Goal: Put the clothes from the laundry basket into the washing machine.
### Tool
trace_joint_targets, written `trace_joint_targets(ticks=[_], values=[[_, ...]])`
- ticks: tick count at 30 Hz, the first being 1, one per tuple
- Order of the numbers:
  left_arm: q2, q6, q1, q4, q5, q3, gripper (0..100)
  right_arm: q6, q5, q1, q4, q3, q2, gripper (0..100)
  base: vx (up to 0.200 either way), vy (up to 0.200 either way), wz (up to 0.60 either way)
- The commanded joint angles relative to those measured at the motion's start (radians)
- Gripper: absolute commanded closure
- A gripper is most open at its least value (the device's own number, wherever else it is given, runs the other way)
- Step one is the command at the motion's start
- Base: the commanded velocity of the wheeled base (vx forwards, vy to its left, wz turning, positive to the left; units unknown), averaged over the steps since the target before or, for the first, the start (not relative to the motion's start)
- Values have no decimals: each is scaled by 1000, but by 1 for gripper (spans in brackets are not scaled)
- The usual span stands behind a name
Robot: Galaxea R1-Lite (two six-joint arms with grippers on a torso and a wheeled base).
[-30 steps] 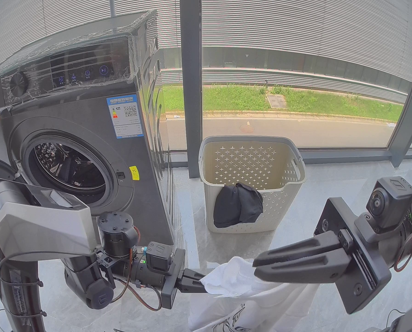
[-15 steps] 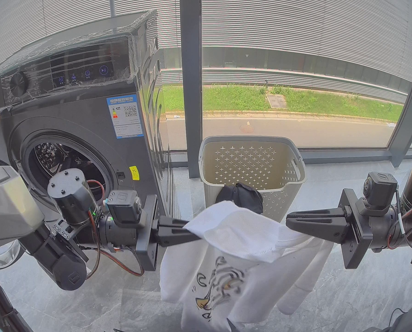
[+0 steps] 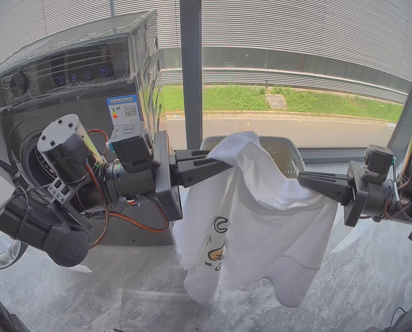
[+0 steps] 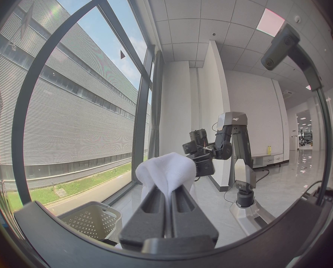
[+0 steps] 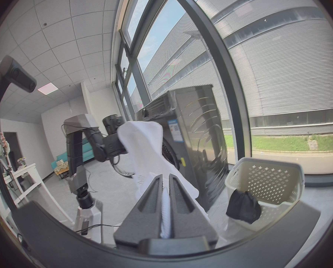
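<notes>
The white T-shirt (image 3: 261, 227) hangs in the air between the two grippers, stretched across in front of the laundry basket (image 3: 292, 151) and clear of the grey stone floor (image 3: 123, 296). The left gripper (image 3: 217, 161) holds one upper corner, its fingers pressed together on a bunched fold of the cloth. In the left wrist view that fold (image 4: 166, 170) bulges out past the tips of the left gripper (image 4: 168, 190). The right gripper (image 3: 303, 180) pinches the opposite upper edge at a slightly lower height, so the top edge of the shirt sags between the two holds. In the right wrist view a thin strip of the shirt (image 5: 144, 146) runs between the closed fingers of the right gripper (image 5: 165, 181). A printed graphic shows on the hanging front, and the hem and a sleeve dangle loosely below.

The cream perforated basket (image 5: 274, 175) stands on the floor just beside the washing machine (image 5: 196, 123), by the window. A black garment (image 5: 244, 206) lies draped over the basket's front rim. The washing machine (image 3: 100, 70) stands on the robot's left, its round front opening largely hidden behind the left arm.
</notes>
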Motion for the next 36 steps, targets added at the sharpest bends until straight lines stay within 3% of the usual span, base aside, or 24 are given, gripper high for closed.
trace_joint_targets(ticks=[1,3,4,13,32,33,36], values=[[-116,-1,-17,103,28,-38,100,1,0,-43,0,-61,-35,100,0,0,0],[-125,1,-17,122,39,-35,100,1,0,-44,0,-64,-44,100,0,0,0],[-143,4,-17,151,68,-18,100,1,0,-58,0,-66,-62,100,0,0,0],[-151,8,-22,148,125,13,100,4,2,-103,0,-52,-138,100,0,0,0],[-176,8,-40,152,127,57,100,0,9,-121,0,-8,-180,100,0,0,0],[-176,8,-42,152,127,57,100,0,9,-123,0,3,-184,0,0,0,0],[-174,8,-43,152,127,56,100,4,9,-127,0,23,-187,0,0,0,0]])
